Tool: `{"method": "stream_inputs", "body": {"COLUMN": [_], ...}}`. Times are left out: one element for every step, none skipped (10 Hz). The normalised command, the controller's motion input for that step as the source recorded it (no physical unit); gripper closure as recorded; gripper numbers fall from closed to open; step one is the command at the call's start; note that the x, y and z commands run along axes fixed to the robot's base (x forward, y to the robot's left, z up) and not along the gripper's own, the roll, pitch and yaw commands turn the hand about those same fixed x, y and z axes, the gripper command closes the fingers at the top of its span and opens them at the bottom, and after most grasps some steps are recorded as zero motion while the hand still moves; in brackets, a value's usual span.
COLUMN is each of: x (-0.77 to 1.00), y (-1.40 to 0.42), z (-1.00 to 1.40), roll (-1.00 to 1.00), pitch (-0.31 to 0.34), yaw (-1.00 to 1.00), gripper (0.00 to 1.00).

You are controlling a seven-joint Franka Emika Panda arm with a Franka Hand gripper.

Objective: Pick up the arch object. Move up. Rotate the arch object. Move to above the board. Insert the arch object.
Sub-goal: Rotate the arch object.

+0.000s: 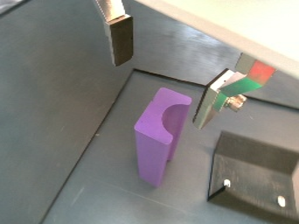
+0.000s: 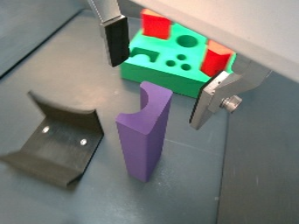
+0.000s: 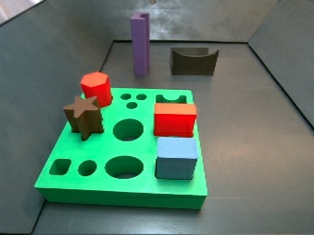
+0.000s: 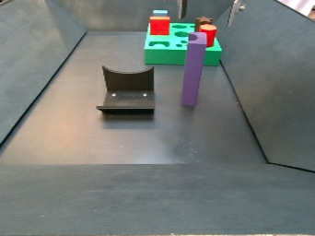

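Note:
The arch object (image 1: 158,140) is a tall purple block with a curved notch near its top. It stands upright on the dark floor in both wrist views (image 2: 143,131) and both side views (image 3: 140,46) (image 4: 193,74). My gripper (image 1: 167,74) (image 2: 162,72) is open above it, with one finger on each side of its top and not touching it. The green board (image 2: 177,77) lies beyond the arch object, also in the second side view (image 3: 92,151) (image 4: 172,53). The gripper's fingertips show at the top of the second side view.
The fixture (image 3: 193,61) (image 4: 125,90) (image 2: 52,140) (image 1: 251,171) stands beside the arch object. On the board sit a red block (image 3: 95,87), a brown star (image 3: 83,115), a red cube (image 3: 174,117) and a blue cube (image 3: 175,156). Grey walls enclose the floor.

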Motion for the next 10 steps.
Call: {"method": "stream_inputs", "body": {"x": [0.01, 0.01, 0.01, 0.01, 0.01, 0.01, 0.01, 0.01, 0.01, 0.01], "y": [0.03, 0.03, 0.03, 0.03, 0.03, 0.03, 0.03, 0.03, 0.03, 0.03], "z": [0.00, 0.00, 0.00, 0.00, 0.00, 0.00, 0.00, 0.00, 0.00, 0.00], "roll": [0.00, 0.00, 0.00, 0.00, 0.00, 0.00, 0.00, 0.01, 0.01, 0.01], "pitch": [0.016, 0.016, 0.018, 0.019, 0.021, 0.023, 0.026, 0.028, 0.033, 0.036], "yaw": [-1.00, -1.00, -1.00, -1.00, -1.00, -1.00, -1.00, -1.00, -1.00, -1.00], "gripper": [0.00, 0.00, 0.00, 0.00, 0.00, 0.00, 0.00, 0.00, 0.00, 0.00]}}
